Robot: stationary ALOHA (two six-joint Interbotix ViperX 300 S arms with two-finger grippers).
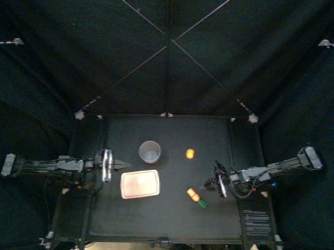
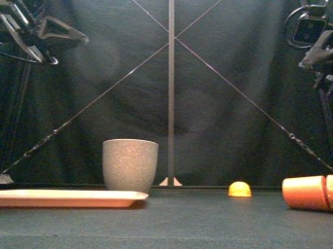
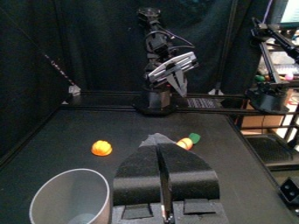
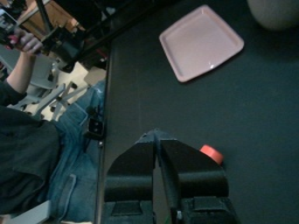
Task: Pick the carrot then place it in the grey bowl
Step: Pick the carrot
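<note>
Carrot (image 1: 197, 197) lies on the table's front right part, near the right gripper (image 4: 153, 136) and well apart from the tall grey speckled cup (image 1: 150, 149). Both grippers are pressed together on nothing. The left gripper (image 3: 160, 140) hangs near the pink tray (image 1: 140, 184).

Dim overall; pink tray (image 1: 140, 184) glares white centrally.

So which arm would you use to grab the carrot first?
The right, probably. Its end effector hangs close beside the carrot, while the left end effector is on the far side of the pink tray. Both would need to open their shut jaws first.
</note>
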